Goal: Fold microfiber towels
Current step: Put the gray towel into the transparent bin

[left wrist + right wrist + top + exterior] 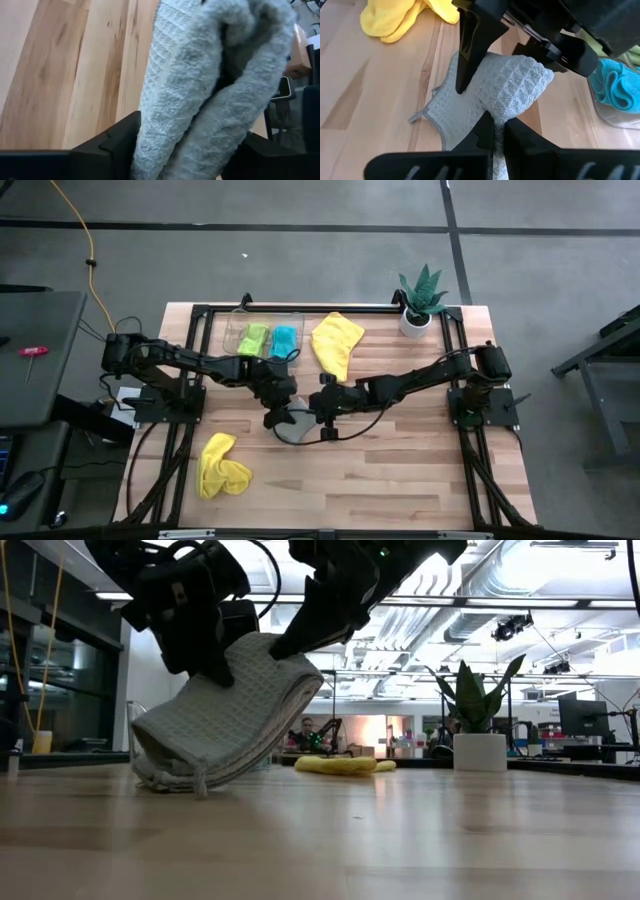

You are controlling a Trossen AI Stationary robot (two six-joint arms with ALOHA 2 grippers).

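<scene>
Grey towel (225,715) lifted off the table (400,840) at one end, pinched by shut right claw (495,132), also lying, not yet gripped, between wide left claw (185,150) fingers.

A: What is the grey towel (485,105) looking like up close?

B: Cloth, matt, showing a waffle weave on one face and a fuzzier plush on the other. The yellow towel (337,343) at the far side is looking soft and plush too.

A: And the surface (400,470)?

B: Pale wood, smooth, with grain streaks, giving off a faint sheen. The tray (240,330) is showing as clear plastic.

A: The left pincer (175,150)?

B: Dark, matt plastic-looking fingers (107,150). The plant pot (414,323) is looking smooth and white.
</scene>
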